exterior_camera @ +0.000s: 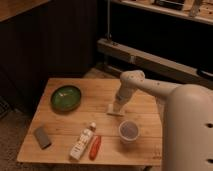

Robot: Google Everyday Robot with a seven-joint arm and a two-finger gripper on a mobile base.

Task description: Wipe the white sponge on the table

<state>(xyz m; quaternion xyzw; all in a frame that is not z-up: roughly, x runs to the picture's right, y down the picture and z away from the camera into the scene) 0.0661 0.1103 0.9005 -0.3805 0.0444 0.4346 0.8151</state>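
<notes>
The white sponge (113,111) is a small flat off-white pad lying on the light-brown planked table (100,92), right of its middle. My gripper (118,106) points down from the white arm that reaches in from the right. It is shut on the sponge and presses it against the tabletop. The gripper covers part of the sponge's top.
A green bowl (66,96) sits at the table's left. A dark grey block (42,137) lies at the front left. A long white packet (82,144) and a red item (94,147) lie at the front. A translucent cup (128,131) stands just in front of the sponge.
</notes>
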